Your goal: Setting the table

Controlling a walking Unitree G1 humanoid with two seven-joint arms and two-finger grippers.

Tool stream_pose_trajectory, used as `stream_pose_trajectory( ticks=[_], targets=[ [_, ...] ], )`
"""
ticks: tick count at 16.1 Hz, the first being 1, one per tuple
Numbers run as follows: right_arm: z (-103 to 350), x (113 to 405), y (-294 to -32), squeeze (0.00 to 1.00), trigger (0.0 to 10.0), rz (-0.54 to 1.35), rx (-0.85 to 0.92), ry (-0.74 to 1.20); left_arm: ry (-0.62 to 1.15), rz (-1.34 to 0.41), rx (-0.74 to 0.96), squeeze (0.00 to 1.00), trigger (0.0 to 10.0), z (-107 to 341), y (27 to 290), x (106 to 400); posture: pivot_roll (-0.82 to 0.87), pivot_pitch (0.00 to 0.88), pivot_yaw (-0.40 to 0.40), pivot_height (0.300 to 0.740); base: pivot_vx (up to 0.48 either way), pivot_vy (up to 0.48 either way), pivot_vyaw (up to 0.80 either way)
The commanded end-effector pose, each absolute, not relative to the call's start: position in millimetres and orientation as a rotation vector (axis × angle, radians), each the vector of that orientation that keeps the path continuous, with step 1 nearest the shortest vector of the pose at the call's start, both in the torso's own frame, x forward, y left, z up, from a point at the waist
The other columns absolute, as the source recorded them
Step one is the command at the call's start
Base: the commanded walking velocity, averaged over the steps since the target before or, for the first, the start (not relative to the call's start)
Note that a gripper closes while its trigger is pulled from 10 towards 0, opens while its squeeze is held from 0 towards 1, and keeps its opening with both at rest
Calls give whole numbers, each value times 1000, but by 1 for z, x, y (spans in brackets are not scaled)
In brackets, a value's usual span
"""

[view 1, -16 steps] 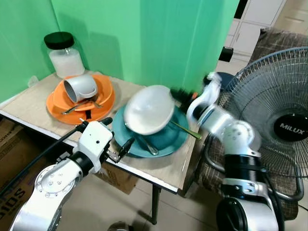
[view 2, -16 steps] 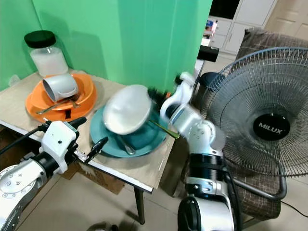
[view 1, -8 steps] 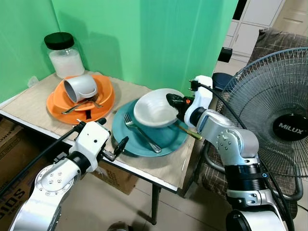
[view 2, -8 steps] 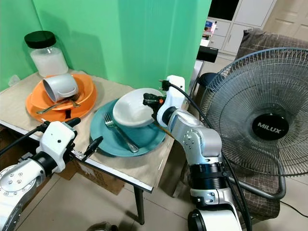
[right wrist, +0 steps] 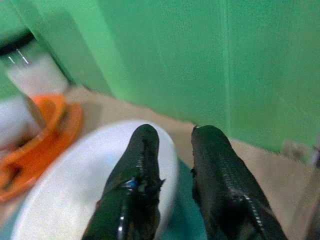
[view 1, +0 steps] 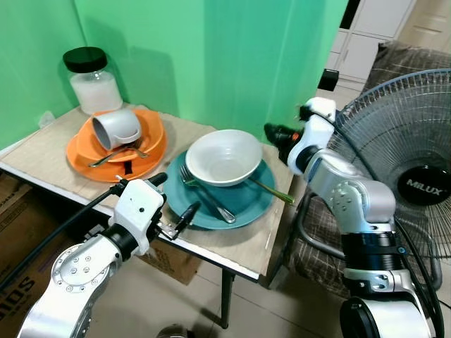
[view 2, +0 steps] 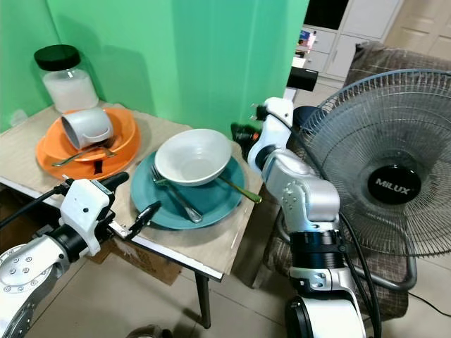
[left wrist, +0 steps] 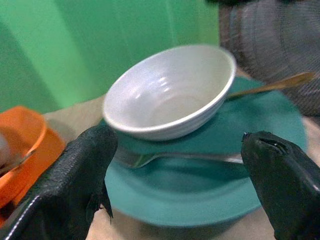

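From the head camera, a small table [view 1: 63,151] stands against a green wall. On it are two plates. The teal plate [view 1: 243,204] near the right end holds one white bowl [view 1: 223,156], upright, one fork [view 1: 208,198] lying partly under the bowl's near side, and one gold-coloured spoon [view 1: 271,190] sticking out toward the table's right edge. The orange plate [view 1: 144,151] to the left carries one white mug [view 1: 118,128] tipped on its side and some cutlery beneath it. One jar [view 1: 92,79] with a black lid stands behind the orange plate. A floor fan [view 1: 416,183] stands to the right of the table.

The left gripper [view 1: 173,197] hangs at the table's near edge, just in front of the teal plate, fingers spread, holding nothing. The right gripper [view 1: 273,132] sits just right of the bowl, above the plate's far rim and apart from the bowl.

The left wrist view gives a low, close look: its two fingers [left wrist: 75,180] stand wide apart on either side, with the bowl, fork and spoon handle on the teal plate between them and beyond.

The right wrist view looks down its two fingers [right wrist: 220,200], which lie nearly together with a narrow gap and nothing between them; below them are the bowl's rim, the orange plate and the jar, all blurred.
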State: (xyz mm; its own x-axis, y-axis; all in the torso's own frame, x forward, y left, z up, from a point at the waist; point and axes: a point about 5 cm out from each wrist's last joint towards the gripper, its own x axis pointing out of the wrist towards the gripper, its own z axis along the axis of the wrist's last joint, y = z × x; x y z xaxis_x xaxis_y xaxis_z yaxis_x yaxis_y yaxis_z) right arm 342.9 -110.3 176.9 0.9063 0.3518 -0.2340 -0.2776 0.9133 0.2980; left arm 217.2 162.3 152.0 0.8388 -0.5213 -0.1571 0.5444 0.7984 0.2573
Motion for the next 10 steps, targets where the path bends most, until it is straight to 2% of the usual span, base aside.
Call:
stream_pose_trajectory(
  ticks=[1, 4, 7, 8, 9, 10],
  targets=[
    [171, 343, -110, 1000, 10000, 293, 263, 328, 80, -584, 296, 0, 10000, 152, 161, 215, 98, 0, -30, 740, 0, 0, 0],
    [169, 343, -106, 1000, 10000, 297, 280, 335, 81, -589, 296, 0, 10000, 152, 161, 215, 99, 0, -32, 740, 0, 0, 0],
    [163, 349, -97, 1000, 10000, 284, 186, 355, 84, -590, 295, 0, 10000, 153, 162, 214, 103, 0, -31, 740, 0, 0, 0],
    [158, 351, -96, 67, 10000, 267, 156, 375, 84, -590, 295, 0, 10000, 153, 162, 214, 105, 0, -34, 740, 0, 0, 0],
    [152, 355, -94, 0, 10000, 248, 139, 406, 85, -588, 296, 0, 10000, 152, 162, 213, 115, 0, -43, 740, 0, 0, 0],
    [148, 356, -92, 0, 10000, 244, 145, 429, 87, -582, 296, 0, 10000, 152, 163, 212, 119, 0, -46, 740, 0, 0, 0]
  ],
)
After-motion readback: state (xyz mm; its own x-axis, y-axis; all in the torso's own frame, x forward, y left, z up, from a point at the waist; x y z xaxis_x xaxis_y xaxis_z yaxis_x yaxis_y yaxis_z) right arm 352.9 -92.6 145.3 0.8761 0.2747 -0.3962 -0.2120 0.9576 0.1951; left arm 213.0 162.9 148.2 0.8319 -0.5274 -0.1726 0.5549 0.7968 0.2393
